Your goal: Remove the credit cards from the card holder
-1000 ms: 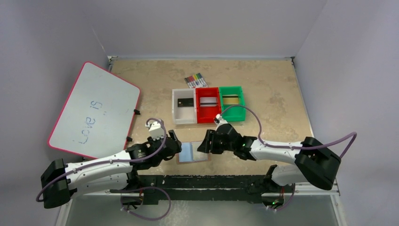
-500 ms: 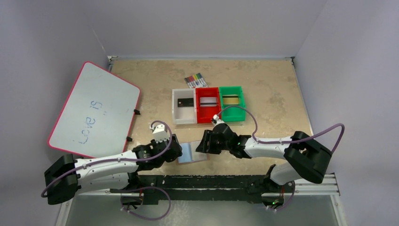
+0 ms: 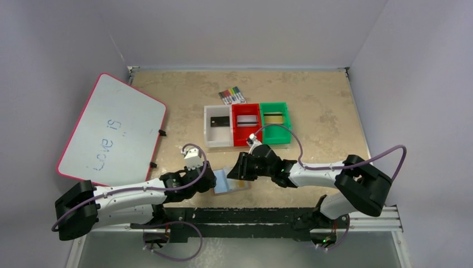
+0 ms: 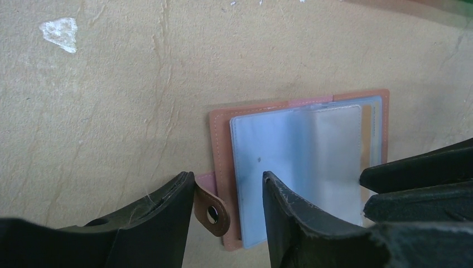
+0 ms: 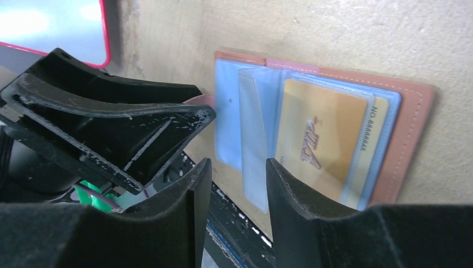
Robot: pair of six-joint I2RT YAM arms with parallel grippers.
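**Both claws parted over the open card holder**

The tan card holder (image 4: pixel 219 151) lies open and flat on the table (image 3: pixel 323 111), near its front edge, in front of the white bin (image 3: pixel 207 137).

The left gripper (image 4: pixel 226 181) is spread over the holder's near-left corner, with the snap tab (image 4: pixel 213 209) in the gap. It pinches nothing that can be seen.

The right gripper (image 5: pixel 237 167) is parted too, and the edge of a loose clear sleeve (image 5: pixel 254 128) lies between its fingers.

A gold credit card (image 5: pixel 315 139) sits in the right-hand pocket, with a second card (image 5: pixel 375 142) tucked behind it.
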